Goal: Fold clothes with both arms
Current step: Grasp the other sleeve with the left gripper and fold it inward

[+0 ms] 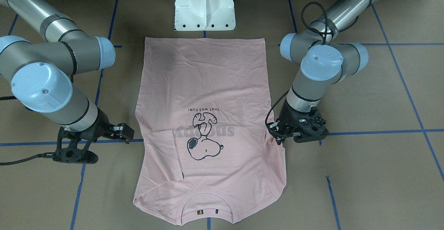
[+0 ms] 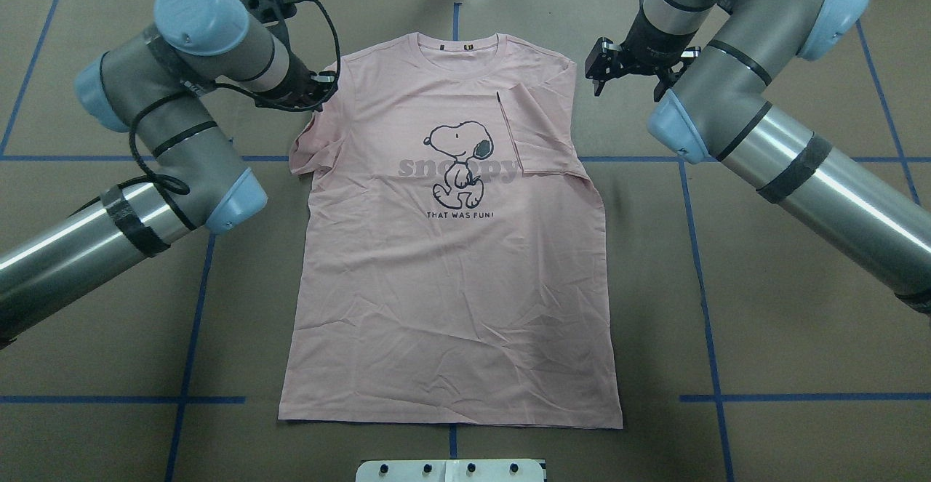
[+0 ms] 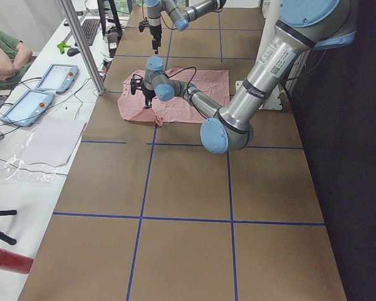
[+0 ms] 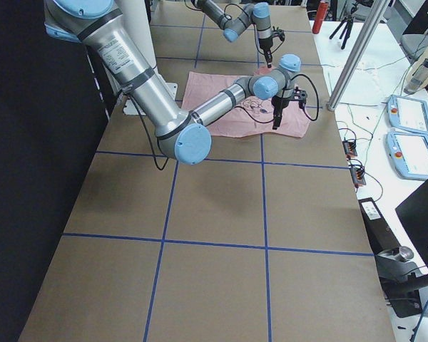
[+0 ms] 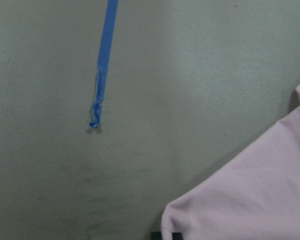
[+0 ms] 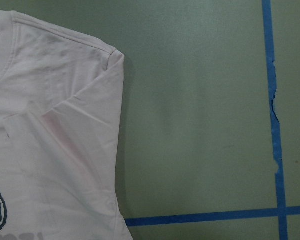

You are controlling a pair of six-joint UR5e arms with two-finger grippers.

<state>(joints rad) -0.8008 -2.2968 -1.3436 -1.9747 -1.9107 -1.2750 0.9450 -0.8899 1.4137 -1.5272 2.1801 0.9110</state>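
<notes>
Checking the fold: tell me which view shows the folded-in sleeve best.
Overhead exterior: the sleeve lies whole, folded in over the T-shirt front, beside the drawing. Front-facing shows it whole too, but upside down. Right wrist catches most of it. The side views show it too small, and left wrist misses it.

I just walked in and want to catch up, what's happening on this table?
Two robot arms are folding a pink T-shirt that lies face up on the table. Its sleeve on the robot's right is already folded over the front; the right gripper sits beside it, off the cloth. The left gripper is at the other sleeve, not yet folded.
</notes>
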